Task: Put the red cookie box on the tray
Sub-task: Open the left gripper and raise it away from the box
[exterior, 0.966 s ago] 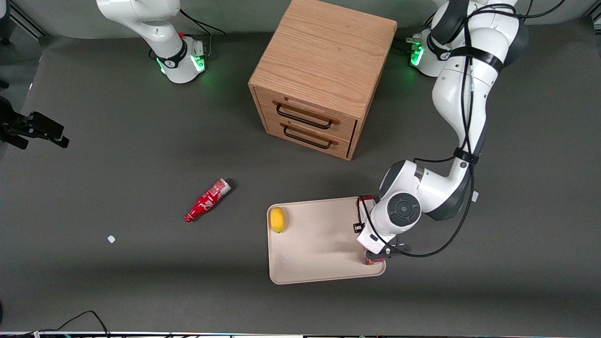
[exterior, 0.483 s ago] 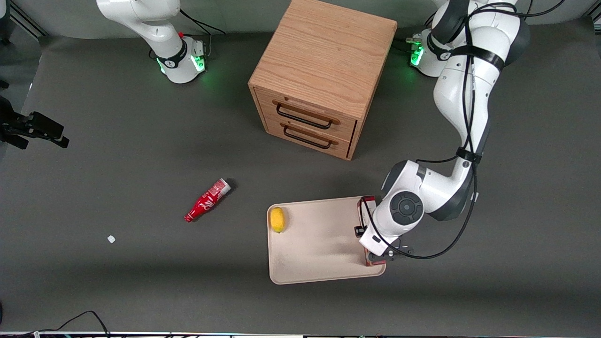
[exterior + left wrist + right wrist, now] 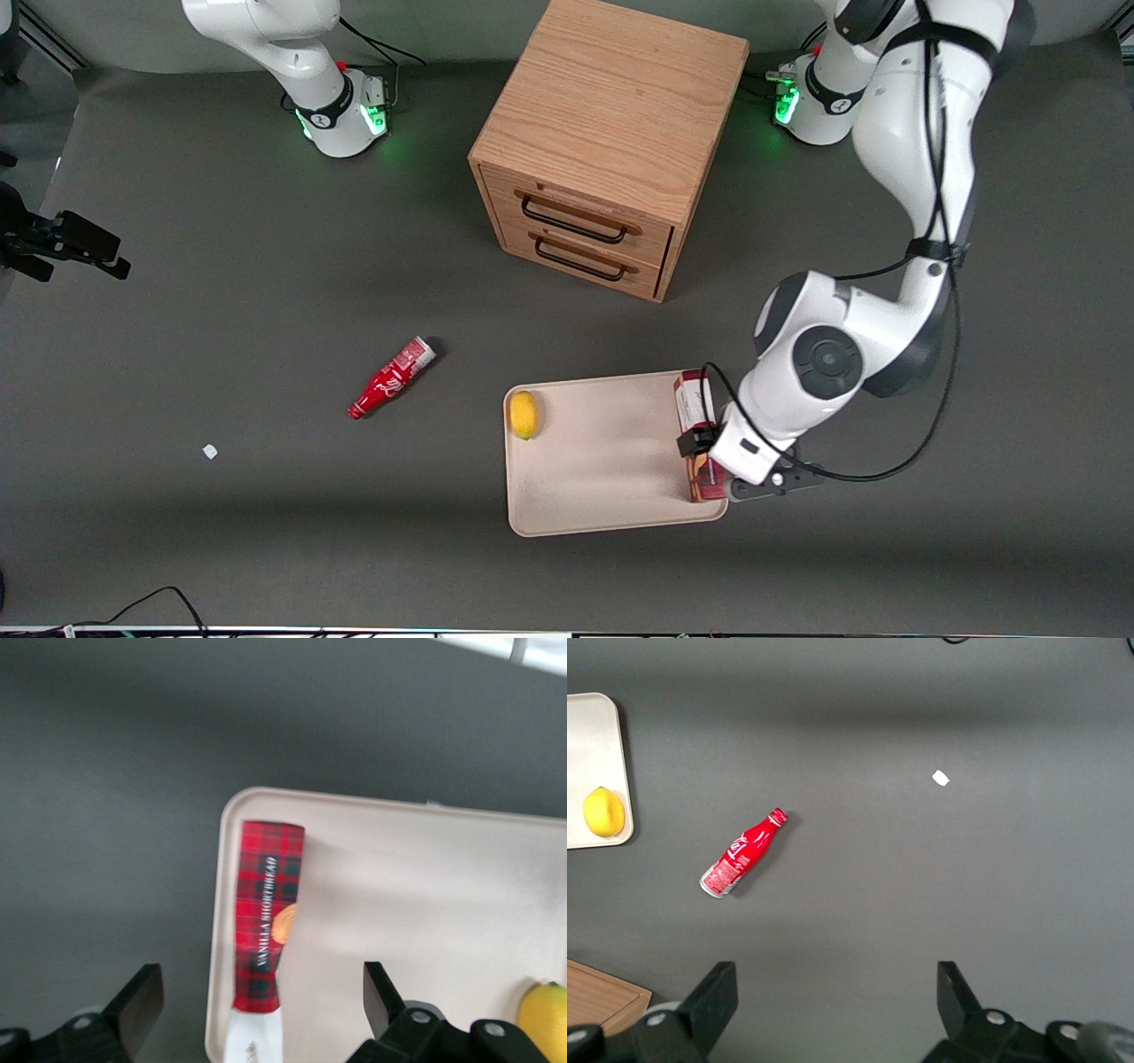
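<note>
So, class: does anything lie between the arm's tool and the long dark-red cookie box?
Nothing visible does. The open tool hangs directly above the long dark-red cookie box, which lies along the edge of the flat beige tray.

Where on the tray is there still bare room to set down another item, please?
The tray is bare across its middle, between the lemon at the edge toward the parked arm and the red cookie box lying along the edge toward the working arm. That box edge is crowded: the gripper hangs over it, fingers open, clear of the box.
</note>
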